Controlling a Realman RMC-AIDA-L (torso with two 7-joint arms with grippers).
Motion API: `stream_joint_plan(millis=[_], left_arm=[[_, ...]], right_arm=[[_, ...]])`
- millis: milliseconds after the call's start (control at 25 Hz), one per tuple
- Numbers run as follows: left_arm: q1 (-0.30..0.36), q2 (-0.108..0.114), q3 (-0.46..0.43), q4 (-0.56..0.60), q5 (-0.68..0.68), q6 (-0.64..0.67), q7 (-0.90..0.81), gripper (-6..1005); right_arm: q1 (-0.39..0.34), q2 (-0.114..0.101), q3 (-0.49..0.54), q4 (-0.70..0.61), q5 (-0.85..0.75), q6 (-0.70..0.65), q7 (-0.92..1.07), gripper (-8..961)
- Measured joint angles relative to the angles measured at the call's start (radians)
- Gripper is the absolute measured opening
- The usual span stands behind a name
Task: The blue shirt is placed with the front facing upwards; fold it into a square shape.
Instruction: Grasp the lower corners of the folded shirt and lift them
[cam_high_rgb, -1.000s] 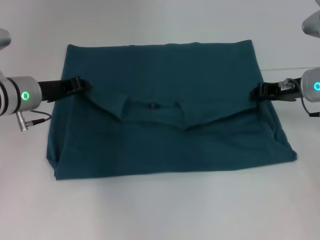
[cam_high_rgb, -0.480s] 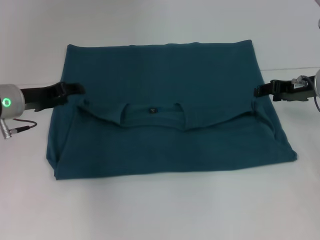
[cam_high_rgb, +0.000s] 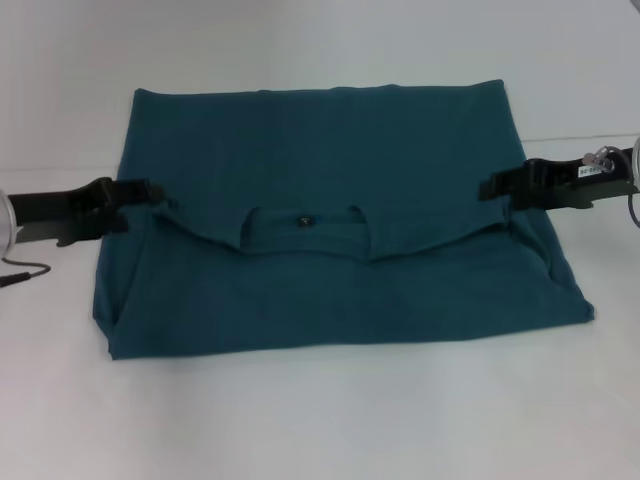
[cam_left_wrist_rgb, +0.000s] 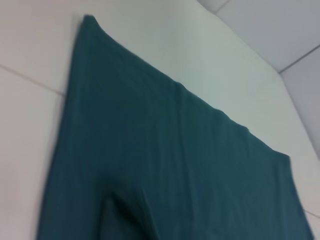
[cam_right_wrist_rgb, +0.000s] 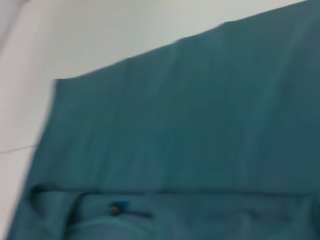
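Note:
The blue shirt (cam_high_rgb: 330, 150) lies flat on the white table, its upper part folded down so that the collar with a small dark tag (cam_high_rgb: 305, 220) sits mid-cloth. No print shows. My left gripper (cam_high_rgb: 145, 195) hovers at the shirt's left edge beside the fold line, open and holding nothing. At the right edge, level with the fold, my right gripper (cam_high_rgb: 492, 187) reaches just over the cloth, open and empty. The left wrist view shows the shirt (cam_left_wrist_rgb: 165, 150) and both far corners. The right wrist view shows the shirt (cam_right_wrist_rgb: 200, 115) and the tag (cam_right_wrist_rgb: 117, 209).
The white table (cam_high_rgb: 320, 420) extends around the shirt on all sides. A thin seam line in the tabletop (cam_high_rgb: 580, 137) runs off to the right behind my right arm. A cable (cam_high_rgb: 20, 275) hangs below my left wrist.
Both grippers let go of the folded edge, which now lies flat. The left arm has drawn back slightly leftward, still over the cloth's edge; the right gripper has shifted slightly inward over the shirt's right edge.

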Motion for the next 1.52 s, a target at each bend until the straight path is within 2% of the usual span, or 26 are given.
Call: stream_joint_plan(millis=[160, 320, 480, 640, 800, 1120, 1360, 1520], left_arm=[[0.033, 0.012, 0.000, 0.004, -0.052, 0.067, -0.001, 770], [0.078, 0.028, -0.002, 0.004, -0.104, 0.141, -0.001, 769], [0.121, 0.048, -0.002, 0.004, -0.135, 0.207, -0.002, 768], [0.153, 0.070, 0.000, -0.003, -0.134, 0.263, -0.005, 767], [0.189, 0.081, 0.006, -0.010, -0.126, 0.278, -0.023, 766], [0.208, 0.085, 0.001, -0.061, -0.107, 0.259, -0.044, 766], [0.180, 0.069, 0.014, -0.119, -0.106, 0.166, -0.029, 755], [0.168, 0.060, 0.056, -0.144, -0.106, 0.093, -0.013, 748]], right_arm=[[-0.021, -0.008, 0.000, 0.000, 0.143, -0.111, -0.065, 615], [-0.033, -0.014, 0.000, 0.006, 0.212, -0.227, -0.107, 613], [-0.035, -0.022, 0.000, 0.006, 0.217, -0.306, -0.110, 612], [-0.027, -0.049, -0.010, 0.007, 0.192, -0.343, -0.069, 611], [-0.006, -0.069, -0.012, -0.004, 0.115, -0.343, 0.003, 610], [0.016, -0.075, -0.011, -0.001, 0.086, -0.307, 0.016, 607], [0.018, -0.073, -0.009, 0.001, 0.086, -0.302, 0.016, 606], [0.014, -0.073, -0.006, 0.003, 0.086, -0.301, 0.014, 604]])
